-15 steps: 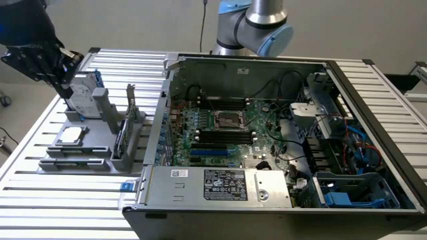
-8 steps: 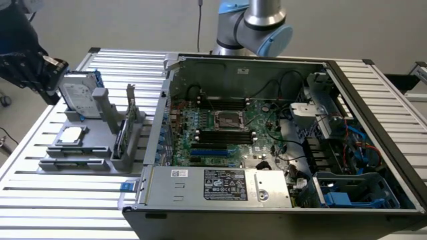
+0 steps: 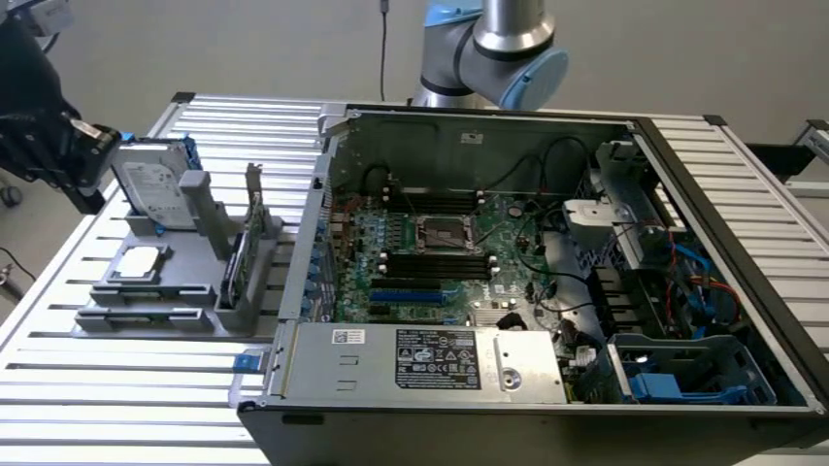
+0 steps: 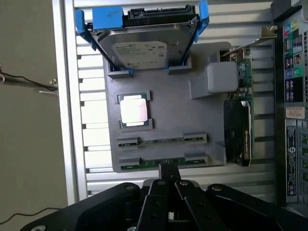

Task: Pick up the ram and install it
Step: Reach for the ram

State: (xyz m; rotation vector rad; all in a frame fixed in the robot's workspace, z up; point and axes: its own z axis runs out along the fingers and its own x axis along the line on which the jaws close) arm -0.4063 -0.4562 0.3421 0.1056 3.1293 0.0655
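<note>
**Closed gripper at the ram end of the parts holder**

The gripper (image 4: 168, 168) has its two fingers pressed together, with nothing visible between them; in the wrist view the tips line up with the edge of the grey parts holder (image 4: 192, 115) where the memory is kept. Two sticks sit in the holder's clips: the ram (image 4: 144, 166) along the holder's edge, nearest the fingertips, and a second stick (image 4: 161, 141) just beside it, toward the holder's middle; whether the tips touch the ram I cannot tell. Further in on the holder lies a processor chip (image 4: 133, 110); at the holder's far end stands a hard drive with blue rails (image 4: 142, 48); an expansion card (image 4: 238, 139) stands along the side of the holder that faces the open computer case (image 3: 492, 121). The holder rests on a slatted metal table (image 3: 130, 408), just beside the case; the motherboard (image 3: 441, 252) lies exposed inside the case.
</note>
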